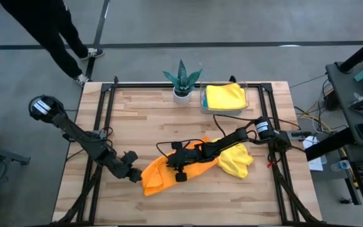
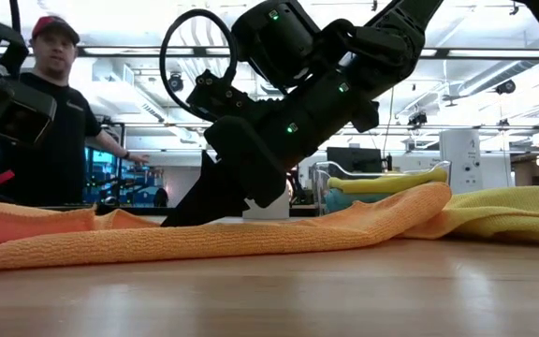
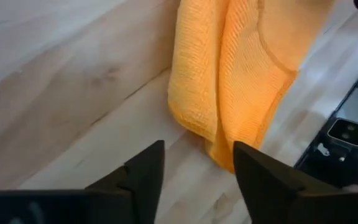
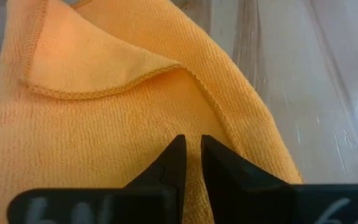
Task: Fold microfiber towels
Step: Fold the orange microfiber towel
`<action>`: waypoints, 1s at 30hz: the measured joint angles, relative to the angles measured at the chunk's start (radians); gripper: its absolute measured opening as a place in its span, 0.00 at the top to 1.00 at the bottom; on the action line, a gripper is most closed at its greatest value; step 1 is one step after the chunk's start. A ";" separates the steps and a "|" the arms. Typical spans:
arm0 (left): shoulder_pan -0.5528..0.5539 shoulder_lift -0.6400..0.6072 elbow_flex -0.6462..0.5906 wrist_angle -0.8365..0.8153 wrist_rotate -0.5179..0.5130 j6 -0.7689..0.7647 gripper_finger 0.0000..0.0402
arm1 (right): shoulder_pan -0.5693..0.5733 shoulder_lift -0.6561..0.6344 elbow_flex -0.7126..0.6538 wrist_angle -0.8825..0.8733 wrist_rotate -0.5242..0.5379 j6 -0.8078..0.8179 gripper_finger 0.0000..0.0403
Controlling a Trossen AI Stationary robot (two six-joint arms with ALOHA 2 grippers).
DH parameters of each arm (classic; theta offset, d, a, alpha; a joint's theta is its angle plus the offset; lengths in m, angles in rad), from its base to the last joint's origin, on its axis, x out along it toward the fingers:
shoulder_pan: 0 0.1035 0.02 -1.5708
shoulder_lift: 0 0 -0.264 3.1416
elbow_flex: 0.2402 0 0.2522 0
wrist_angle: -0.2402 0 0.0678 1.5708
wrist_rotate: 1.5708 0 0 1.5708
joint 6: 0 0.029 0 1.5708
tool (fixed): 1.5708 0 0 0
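The left gripper (image 1: pixel 133 174), its two dark fingers spread with nothing between them, sits low on the worktop just off the left end of the rumpled orange microfiber towel (image 1: pixel 169 172), whose long axis runs left to right across the front half of the pale wooden worktop (image 1: pixel 150 120). The right gripper (image 1: pixel 180 169), fingers nearly together, presses down on the towel's middle, so the left arm looks nearer the free end for the next fold. Further right lie a crumpled yellow microfiber towel (image 1: pixel 237 159) and, at the back, a folded yellow towel (image 1: pixel 225 96) in a clear plastic tray (image 1: pixel 203 101) beside a spiky green potted plant (image 1: pixel 182 78); a person (image 2: pixel 52 122) stands beyond.
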 joint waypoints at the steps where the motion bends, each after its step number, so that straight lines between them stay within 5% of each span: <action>1: 0.000 0.000 -0.004 0.006 -0.005 0.000 0.54 | 0.000 0.000 0.000 0.000 0.000 0.000 0.89; 8: 0.000 0.000 -0.055 0.145 -0.134 0.020 0.46 | 0.000 0.000 0.000 0.001 0.000 0.000 0.89; 22: 0.002 0.035 -0.062 0.194 -0.209 0.032 0.58 | 0.000 0.000 0.000 0.002 0.000 -0.001 0.89; 30: 0.002 0.186 -0.061 0.422 -0.214 0.073 0.65 | 0.000 0.000 0.000 0.002 0.001 -0.003 0.89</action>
